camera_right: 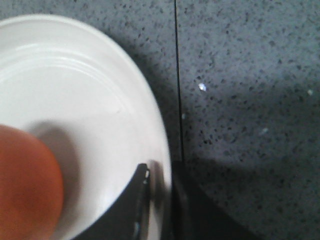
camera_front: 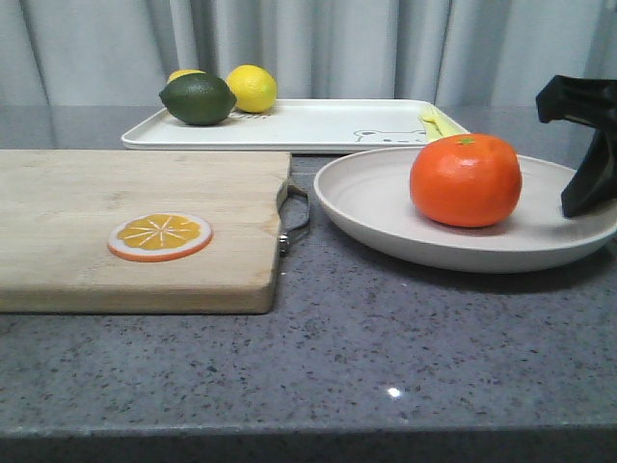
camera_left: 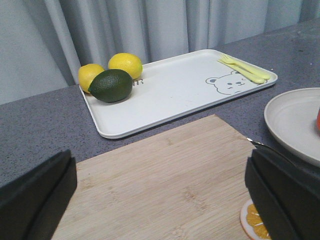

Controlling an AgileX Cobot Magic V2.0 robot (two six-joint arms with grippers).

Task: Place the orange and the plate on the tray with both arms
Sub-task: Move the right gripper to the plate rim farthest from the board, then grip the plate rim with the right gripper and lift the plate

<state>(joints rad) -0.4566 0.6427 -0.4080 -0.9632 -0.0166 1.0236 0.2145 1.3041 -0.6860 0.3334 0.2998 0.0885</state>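
Right gripper [camera_right: 160, 200] jaws pinched on plate [camera_right: 90, 120] rim; left gripper [camera_left: 160, 195] jaws wide apart, empty.

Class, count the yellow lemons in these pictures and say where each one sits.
2. Both round yellow lemons sit at the far left corner of the flat white rectangular tray: one behind the dark green avocado, the other at its far-left side, mostly hidden in the front view.

Right gripper [camera_front: 586, 145] cut by front view's edge, second lemon [camera_front: 183, 75] mostly hidden behind avocado [camera_front: 198, 98], orange [camera_right: 25, 187] blurred and cropped in right wrist view.
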